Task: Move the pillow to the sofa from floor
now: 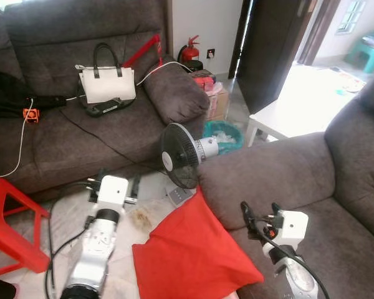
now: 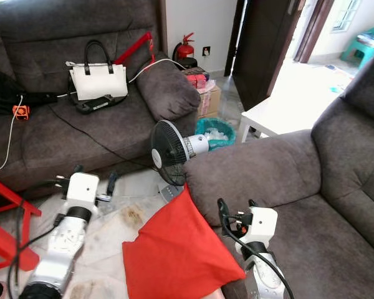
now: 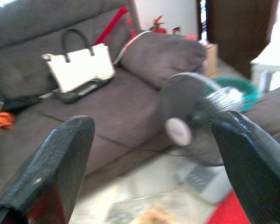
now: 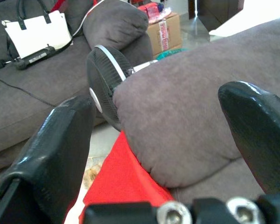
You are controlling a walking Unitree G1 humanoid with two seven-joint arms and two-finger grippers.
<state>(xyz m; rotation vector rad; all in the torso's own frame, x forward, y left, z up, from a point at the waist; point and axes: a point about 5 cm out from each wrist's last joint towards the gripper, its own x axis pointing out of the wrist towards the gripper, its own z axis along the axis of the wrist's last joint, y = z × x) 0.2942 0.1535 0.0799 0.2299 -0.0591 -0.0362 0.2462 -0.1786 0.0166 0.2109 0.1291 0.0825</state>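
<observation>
A red pillow (image 1: pixel 193 249) lies on the tiled floor, its top corner leaning against the armrest of the grey sofa (image 1: pixel 311 187) on my right. My right gripper (image 1: pixel 260 215) hovers open just right of the pillow, over that sofa's seat edge, with nothing between its fingers. In the right wrist view the pillow (image 4: pixel 116 172) sits low, under the armrest. My left gripper (image 1: pixel 117 180) is open above the floor, left of the pillow and holding nothing. A corner of the pillow (image 3: pixel 224 212) shows in the left wrist view.
A black standing fan (image 1: pixel 181 156) stands just behind the pillow. A second grey sofa (image 1: pixel 100 131) at the back holds a white handbag (image 1: pixel 107 84) and cables. A red stool (image 1: pixel 12 218) is at left. A teal bin (image 1: pixel 223 134) and a white table (image 1: pixel 280 118) are beyond.
</observation>
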